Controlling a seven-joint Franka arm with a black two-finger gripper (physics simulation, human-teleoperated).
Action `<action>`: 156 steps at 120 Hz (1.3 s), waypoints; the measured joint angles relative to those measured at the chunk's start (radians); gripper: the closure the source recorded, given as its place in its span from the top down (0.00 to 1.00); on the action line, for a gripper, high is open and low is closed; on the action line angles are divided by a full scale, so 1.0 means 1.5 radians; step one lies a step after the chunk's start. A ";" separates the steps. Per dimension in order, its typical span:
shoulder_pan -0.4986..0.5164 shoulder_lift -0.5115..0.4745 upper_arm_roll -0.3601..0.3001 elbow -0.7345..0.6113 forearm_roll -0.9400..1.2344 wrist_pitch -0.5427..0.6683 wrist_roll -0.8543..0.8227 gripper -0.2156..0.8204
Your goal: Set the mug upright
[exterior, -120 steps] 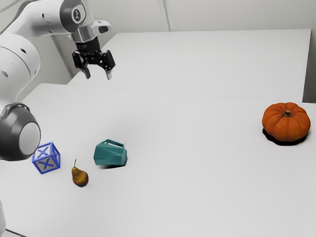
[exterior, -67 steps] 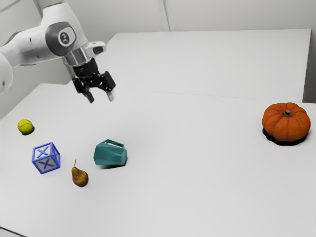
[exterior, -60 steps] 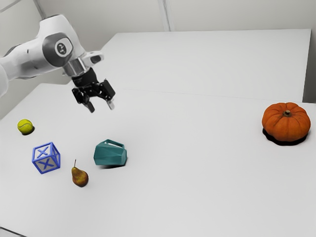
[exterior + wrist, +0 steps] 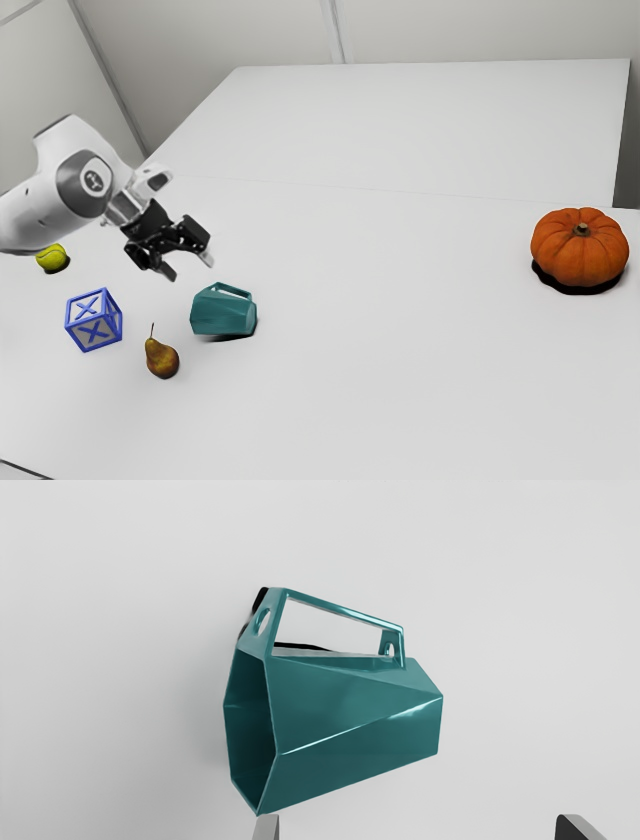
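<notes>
On the white table [image 4: 400, 400], the mug [image 4: 223, 312] lies on its side.

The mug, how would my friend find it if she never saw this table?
On the white table, start at the orange pumpkin and look across toward the exterior view's left. Near the brown pear and the blue box lies the mug, tipped on its side. Unlike them, it's teal and has a handle.
</notes>
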 joint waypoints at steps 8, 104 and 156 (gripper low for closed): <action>-0.001 0.005 0.008 -0.008 -0.013 0.017 0.013 0.79; 0.002 0.116 0.023 -0.041 -0.259 0.085 0.190 0.79; 0.012 0.122 0.056 -0.068 -0.353 0.066 0.294 0.79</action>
